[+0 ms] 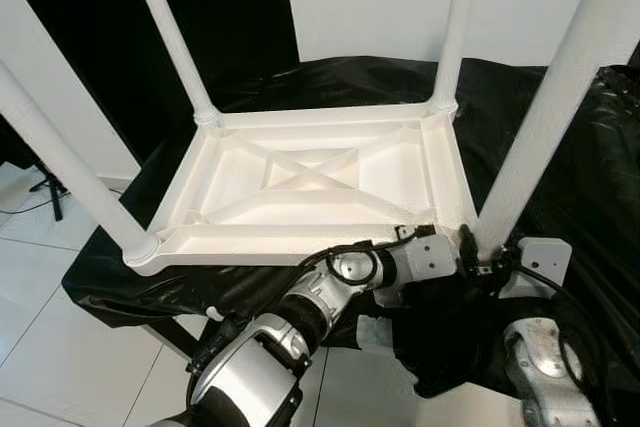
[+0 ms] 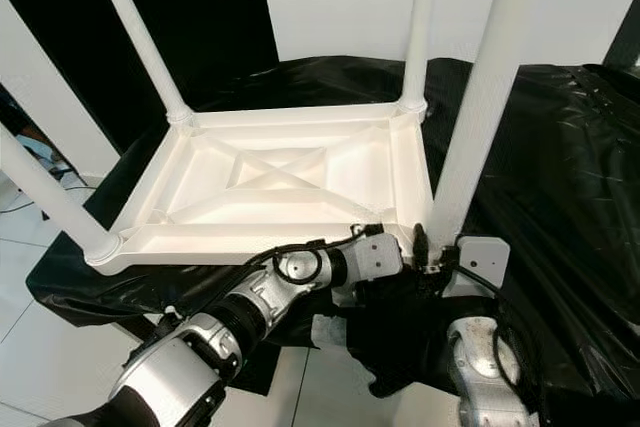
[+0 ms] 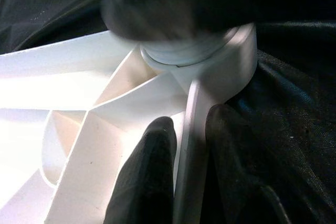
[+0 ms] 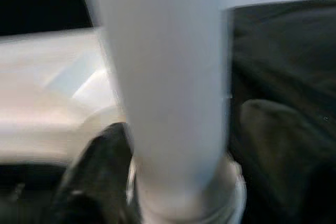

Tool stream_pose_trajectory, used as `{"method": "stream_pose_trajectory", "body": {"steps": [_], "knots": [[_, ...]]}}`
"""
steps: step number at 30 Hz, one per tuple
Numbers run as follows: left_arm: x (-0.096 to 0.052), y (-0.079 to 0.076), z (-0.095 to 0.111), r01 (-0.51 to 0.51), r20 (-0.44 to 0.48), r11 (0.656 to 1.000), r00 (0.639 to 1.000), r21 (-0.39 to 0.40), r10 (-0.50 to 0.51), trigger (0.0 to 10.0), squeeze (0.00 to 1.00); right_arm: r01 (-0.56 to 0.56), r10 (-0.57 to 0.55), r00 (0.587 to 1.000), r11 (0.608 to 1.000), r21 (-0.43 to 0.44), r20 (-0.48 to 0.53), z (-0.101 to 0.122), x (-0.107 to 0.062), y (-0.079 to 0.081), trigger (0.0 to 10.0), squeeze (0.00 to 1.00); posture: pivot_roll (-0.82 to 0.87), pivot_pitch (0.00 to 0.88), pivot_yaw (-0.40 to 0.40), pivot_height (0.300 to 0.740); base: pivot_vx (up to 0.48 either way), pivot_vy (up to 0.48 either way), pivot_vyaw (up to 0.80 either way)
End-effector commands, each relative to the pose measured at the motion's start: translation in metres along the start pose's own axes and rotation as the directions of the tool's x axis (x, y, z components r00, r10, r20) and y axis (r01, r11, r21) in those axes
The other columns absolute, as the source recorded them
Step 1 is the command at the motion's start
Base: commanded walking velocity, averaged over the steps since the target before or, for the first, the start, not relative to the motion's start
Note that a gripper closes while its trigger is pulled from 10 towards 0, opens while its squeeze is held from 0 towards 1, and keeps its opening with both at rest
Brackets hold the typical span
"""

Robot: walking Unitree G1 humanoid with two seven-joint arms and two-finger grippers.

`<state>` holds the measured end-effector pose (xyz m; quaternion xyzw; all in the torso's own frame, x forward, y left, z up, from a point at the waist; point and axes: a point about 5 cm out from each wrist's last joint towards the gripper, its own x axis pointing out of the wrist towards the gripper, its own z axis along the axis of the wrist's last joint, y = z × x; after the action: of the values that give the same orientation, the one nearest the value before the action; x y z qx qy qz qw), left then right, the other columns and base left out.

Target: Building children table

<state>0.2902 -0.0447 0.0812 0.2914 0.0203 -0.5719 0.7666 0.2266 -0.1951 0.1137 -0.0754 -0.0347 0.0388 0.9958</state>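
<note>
Head views bright & sharp; wrist views blurry up close, w/ glare on white table underside [image 3: 47, 85].

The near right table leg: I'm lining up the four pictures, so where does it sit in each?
Left eye: near right table leg rises at right from the tabletop corner.
Right eye: same leg, right of centre.
Left wrist: its base in the corner socket, left hand astride the rim.
Right wrist: leg close, blurred.
Shared landmark: that socket.
</note>
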Motion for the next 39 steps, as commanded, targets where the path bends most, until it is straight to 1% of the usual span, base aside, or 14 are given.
{"method": "stream_pose_trajectory", "body": {"steps": [1,2,4,5,6,8,17,27,28,30,33,36,38,39], "knots": [[-0.002,-0.039,-0.045,0.017,-0.209,0.993,0.977,-0.119,-0.042,10.0,0.0,-0.091,0.091,0.996,0.996,0.016,-0.011,0.0,0.004,0.004,10.0,1.0,0.02,0.0,0.089,0.74,0.0,0.0,0.0],[-0.002,-0.04,-0.045,0.019,-0.209,0.993,0.977,-0.12,-0.043,10.0,0.0,-0.162,0.161,0.987,0.987,-0.023,-0.008,0.003,0.007,0.001,10.0,0.96,0.02,0.0,0.089,0.74,0.0,0.0,0.0],[-0.002,-0.04,-0.045,0.019,-0.209,0.993,0.977,-0.12,-0.043,10.0,0.0,-0.162,0.161,0.987,0.987,-0.023,-0.008,0.003,0.007,0.001,10.0,0.96,0.02,0.0,0.089,0.74,0.0,0.0,0.0],[-0.002,-0.041,-0.045,0.021,-0.208,0.993,0.977,-0.12,-0.046,10.0,0.0,-0.231,0.231,0.973,0.971,-0.058,-0.011,0.006,0.011,-0.002,10.0,0.0,0.02,0.0,0.085,0.74,0.0,0.0,0.0],[-0.002,-0.041,-0.045,0.021,-0.208,0.993,0.977,-0.12,-0.046,10.0,0.0,-0.302,0.302,0.953,0.949,-0.09,-0.017,0.009,0.014,-0.005,10.0,0.0,0.02,0.0,0.082,0.74,0.0,0.0,0.0],[-0.002,-0.041,-0.045,0.021,-0.208,0.993,0.977,-0.12,-0.046,10.0,0.0,-0.345,0.344,0.939,0.932,-0.109,-0.023,0.011,0.016,-0.006,10.0,0.0,0.02,0.0,0.082,0.74,0.0,0.0,0.0],[-0.004,-0.036,-0.046,0.006,-0.211,0.993,0.977,-0.118,-0.031,10.0,0.0,-0.471,0.465,0.882,0.871,-0.136,-0.081,0.014,0.021,-0.017,10.0,0.0,0.03,0.0,0.083,0.74,0.0,0.0,0.0],[-0.002,-0.037,-0.044,0.013,-0.207,0.993,0.978,-0.116,-0.037,10.0,0.0,-0.511,0.497,0.857,0.853,-0.101,-0.136,0.005,0.013,-0.017,10.0,0.0,0.02,0.0,0.09,0.74,0.0,0.0,0.0],[-0.002,-0.037,-0.044,0.013,-0.206,0.993,0.978,-0.116,-0.036,10.0,0.0,-0.503,0.49,0.862,0.86,-0.09,-0.131,0.003,0.011,-0.015,0.0,0.0,0.02,0.0,0.09,0.74,0.0,0.0,0.0],[-0.002,-0.037,-0.044,0.013,-0.206,0.993,0.978,-0.115,-0.037,10.0,0.0,-0.493,0.482,0.867,0.866,-0.083,-0.124,0.002,0.011,-0.014,0.0,0.0,0.02,0.0,0.09,0.74,0.0,0.0,0.0],[-0.002,-0.037,-0.044,0.014,-0.204,0.993,0.978,-0.115,-0.038,10.0,0.0,-0.397,0.394,0.916,0.917,-0.028,-0.079,0.002,0.009,-0.007,0.0,0.0,0.02,0.0,0.088,0.74,0.0,0.0,0.0],[-0.002,-0.037,-0.043,0.014,-0.204,0.993,0.978,-0.115,-0.038,10.0,0.0,-0.363,0.362,0.93,0.932,-0.013,-0.069,0.002,0.009,-0.005,0.0,0.0,0.02,0.0,0.088,0.74,0.0,0.0,0.0],[-0.002,-0.037,-0.043,0.013,-0.203,0.993,0.978,-0.116,-0.036,10.0,0.0,-0.222,0.222,0.974,0.975,0.009,-0.052,0.0,0.006,-0.001,0.0,0.0,0.02,0.0,0.086,0.74,0.0,0.0,0.0],[-0.002,-0.037,-0.043,0.013,-0.203,0.993,0.978,-0.116,-0.036,10.0,0.0,-0.222,0.222,0.974,0.975,0.009,-0.052,0.0,0.006,-0.001,0.0,0.0,0.02,0.0,0.086,0.74,0.0,0.0,0.0]]}}
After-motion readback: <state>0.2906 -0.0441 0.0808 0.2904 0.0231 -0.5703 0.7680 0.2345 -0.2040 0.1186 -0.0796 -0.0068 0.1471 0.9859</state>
